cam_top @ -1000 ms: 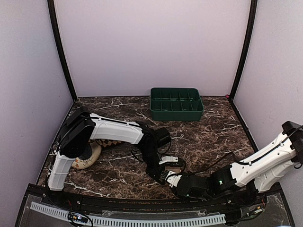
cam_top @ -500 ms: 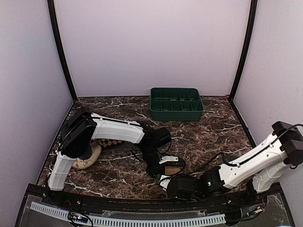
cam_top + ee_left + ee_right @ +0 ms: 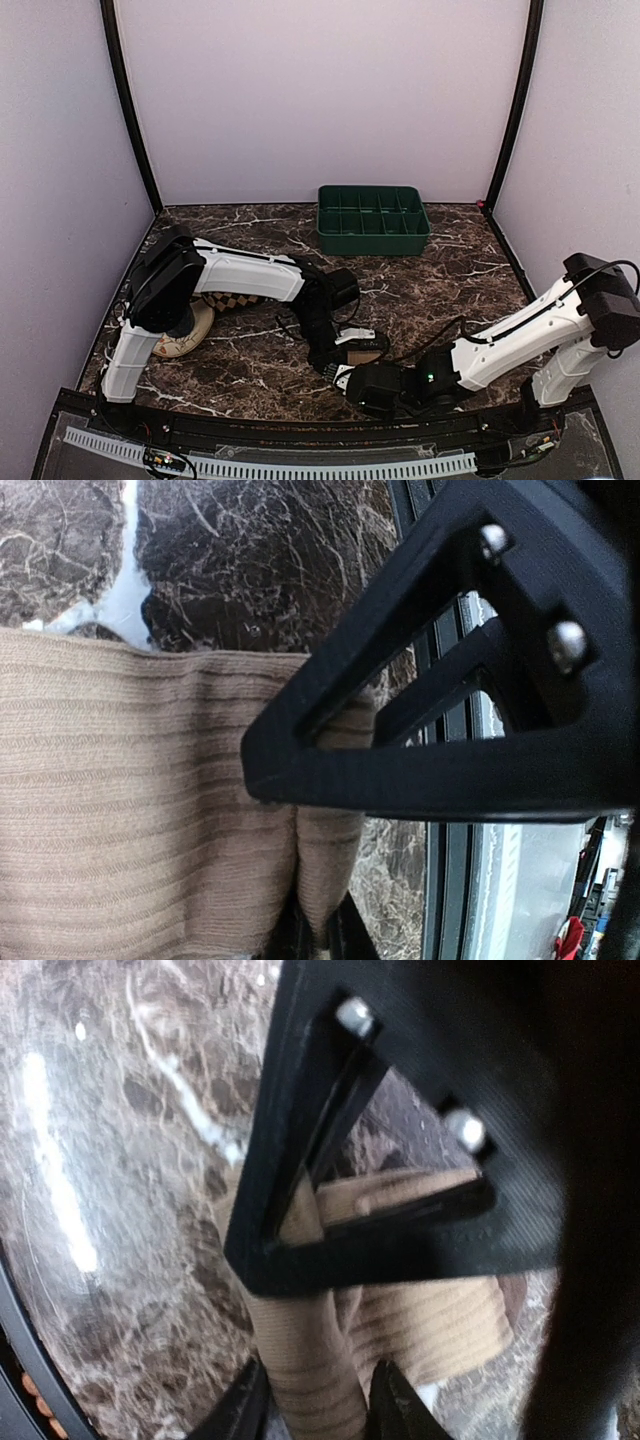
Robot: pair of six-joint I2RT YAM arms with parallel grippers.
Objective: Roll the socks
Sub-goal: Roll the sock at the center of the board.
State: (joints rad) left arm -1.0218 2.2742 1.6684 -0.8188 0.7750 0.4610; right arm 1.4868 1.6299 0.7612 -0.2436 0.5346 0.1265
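The left gripper (image 3: 318, 938) is pinching the tan sock (image 3: 130, 810) by its edge and the right gripper (image 3: 315, 1405) is closing on a fold of it. The knit is soft, light and limp, so it is best taken where it is doubled.

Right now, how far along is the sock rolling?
Done: no finished roll shows in any view. In hand: the tan sock lies near the front edge, partly folded over. The left gripper pinches its edge, and the right gripper has a fold between its fingers. Left: finishing this roll, then the checked sock, lying unrolled beside the dish.
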